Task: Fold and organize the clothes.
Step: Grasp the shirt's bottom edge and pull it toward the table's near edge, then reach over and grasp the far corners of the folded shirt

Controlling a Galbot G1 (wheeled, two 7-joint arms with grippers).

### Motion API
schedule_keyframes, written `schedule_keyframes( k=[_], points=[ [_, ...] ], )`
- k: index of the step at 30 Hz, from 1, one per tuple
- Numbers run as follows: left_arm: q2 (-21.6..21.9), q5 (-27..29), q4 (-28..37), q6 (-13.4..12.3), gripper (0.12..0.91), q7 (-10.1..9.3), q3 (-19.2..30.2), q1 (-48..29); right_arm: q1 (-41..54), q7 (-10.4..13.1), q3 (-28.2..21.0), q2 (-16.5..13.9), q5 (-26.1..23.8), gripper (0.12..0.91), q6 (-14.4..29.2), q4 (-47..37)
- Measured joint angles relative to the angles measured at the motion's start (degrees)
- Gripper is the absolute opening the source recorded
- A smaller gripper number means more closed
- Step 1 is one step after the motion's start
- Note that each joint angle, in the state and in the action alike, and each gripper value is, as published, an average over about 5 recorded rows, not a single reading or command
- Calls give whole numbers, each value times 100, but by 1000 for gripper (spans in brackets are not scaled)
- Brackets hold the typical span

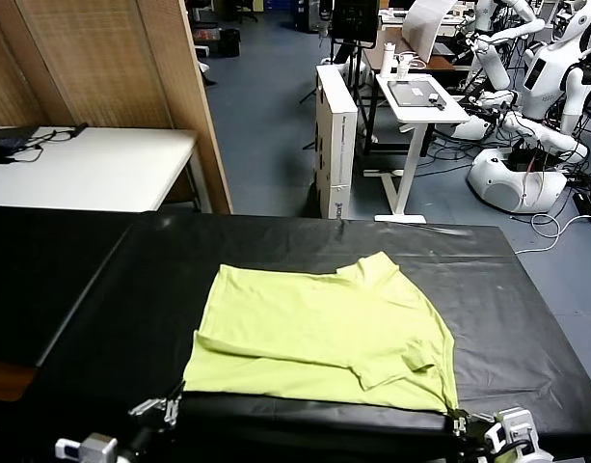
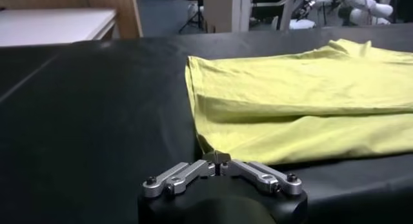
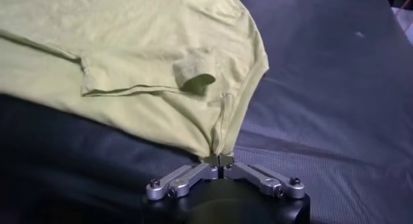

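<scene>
Left pincer (image 1: 170, 407) sits low at the desk's near edge, left of centre; jaws pinched together on the near-left corner of the T-shirt (image 1: 319, 333), fabric caught between the tips in the left wrist view (image 2: 218, 159).

T-shirt, lime yellow-green, lies flat on the black desk (image 1: 102, 289), about mid-width and toward the near edge; folded over itself, so an upper layer ends in a crease running left to right above the near hem; ribbed neck at the far-right side of the cloth; a short sleeve (image 3: 193, 73) folded inward on the right, its opening facing the near edge; near hem runs between the two pincers.

Right pincer (image 1: 456, 419) at the near edge, right of centre, tips meeting at the shirt's near-right corner; in the right wrist view (image 3: 218, 161) the corner sits between the tips, which look closed on it.

Beyond the far edge: a white side table (image 1: 83, 164) far left; wooden panels (image 1: 102, 68); a white stand (image 1: 420, 96); white robots (image 1: 526, 145) far right.
</scene>
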Motion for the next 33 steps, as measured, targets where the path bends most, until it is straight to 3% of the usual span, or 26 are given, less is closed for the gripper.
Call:
schedule_keyframes(
  k=[3, 6, 10, 14, 20, 25, 33],
  points=[
    [-1, 0, -45, 63, 231, -15, -12, 31, -35, 56, 45, -34, 27, 701, 0, 74],
    [-1, 0, -88, 160, 410, -74, -42, 69, -126, 129, 162, -52, 98, 849, 0, 199],
    [-7, -25, -165, 304, 656, -195, -121, 154, -249, 168, 439, -29, 164, 902, 0, 401],
    [-38, -148, -270, 420, 862, -354, -206, 160, -38, -95, 625, -5, 270, 907, 34, 428],
    [-62, -427, -273, 309, 906, -521, -293, -216, 1036, -566, 401, 35, 228, 907, 410, -17],
    [51, -587, -16, 371, 907, -480, -206, -999, 2328, -666, -143, -47, 365, 907, 297, -750],
    [83, -1640, 745, 947, 907, -567, 154, -2695, 4492, -690, -1501, 68, 505, 907, 25, -2081]
  ],
)
